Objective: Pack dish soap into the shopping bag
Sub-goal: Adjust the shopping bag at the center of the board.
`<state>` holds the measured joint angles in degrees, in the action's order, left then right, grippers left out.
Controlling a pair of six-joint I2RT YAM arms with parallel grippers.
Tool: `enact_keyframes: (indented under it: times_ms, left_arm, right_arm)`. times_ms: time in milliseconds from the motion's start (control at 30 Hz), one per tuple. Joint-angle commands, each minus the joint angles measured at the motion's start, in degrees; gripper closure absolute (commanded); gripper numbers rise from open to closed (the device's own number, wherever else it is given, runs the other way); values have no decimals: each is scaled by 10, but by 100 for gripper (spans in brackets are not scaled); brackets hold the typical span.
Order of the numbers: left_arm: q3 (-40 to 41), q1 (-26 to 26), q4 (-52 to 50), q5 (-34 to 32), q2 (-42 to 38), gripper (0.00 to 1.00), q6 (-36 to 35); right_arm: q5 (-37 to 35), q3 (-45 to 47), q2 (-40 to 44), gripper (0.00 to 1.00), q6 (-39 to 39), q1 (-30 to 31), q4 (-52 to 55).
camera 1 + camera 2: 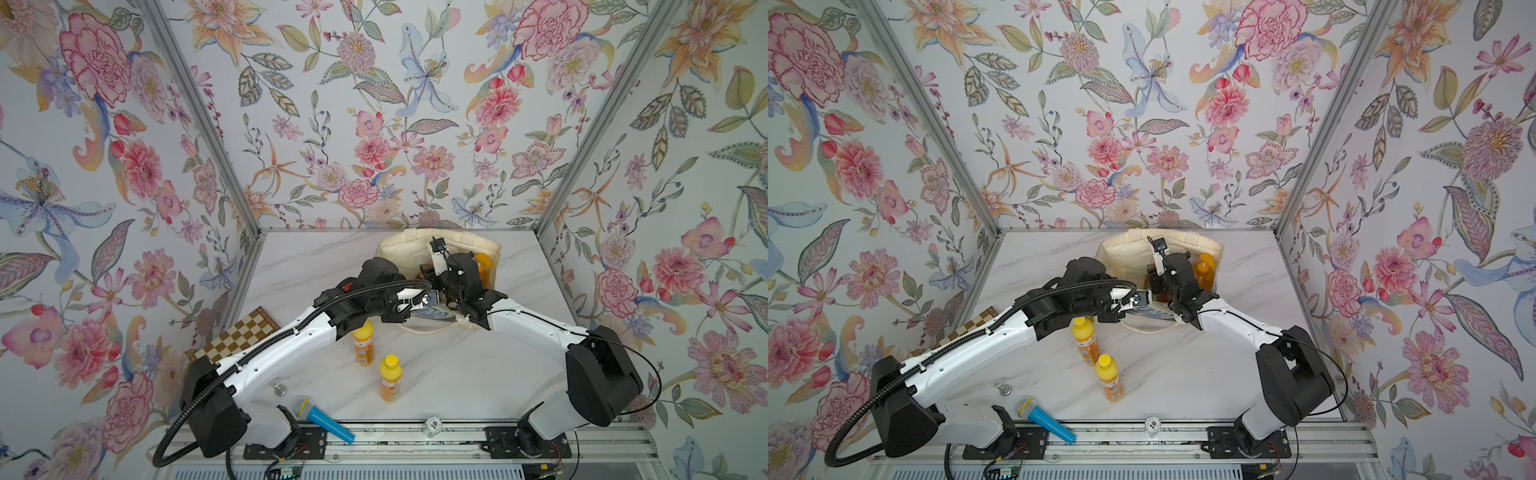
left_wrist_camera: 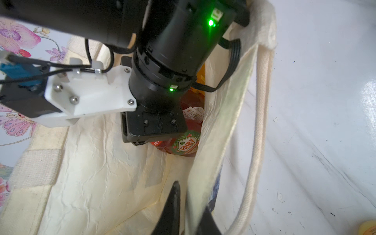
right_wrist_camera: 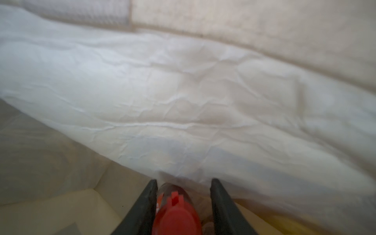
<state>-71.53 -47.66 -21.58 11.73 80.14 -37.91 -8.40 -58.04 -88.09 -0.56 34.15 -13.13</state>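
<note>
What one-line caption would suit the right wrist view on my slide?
Right claw open around a red-capped bottle inside the cream shopping bag.

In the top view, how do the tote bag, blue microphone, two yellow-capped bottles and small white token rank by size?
In a top view:
shopping bag
blue microphone, nearer the camera, so unsure
far bottle and near bottle, alike
white token

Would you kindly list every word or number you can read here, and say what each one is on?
"FAIRY": on the front label of the dark red bottle inside the bag.
"FE": cut-off letters on a red tag on the same bottle; the rest is hidden.
"10": on the white chip.
Too small to read: the labels on the orange bottles.
</note>
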Motion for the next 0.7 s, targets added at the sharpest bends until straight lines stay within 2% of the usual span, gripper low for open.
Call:
enact_keyframes:
  times_ms: [0, 333, 467, 667]
  left_arm:
    - [0, -5, 18, 10, -20, 84, 9]
    - [-3, -5, -11, 17, -10, 82, 0]
    - [-11, -5, -36, 32, -4, 67, -6]
    - [-16, -5, -44, 50, -5, 64, -6]
  right_arm:
    - [-6, -12, 31, 49, 5, 6, -4]
    - [-17, -29, 72, 41, 6, 19, 29]
    - [-31, -45, 92, 36, -3, 24, 56]
    - [-59, -69, 121, 23, -31, 25, 113]
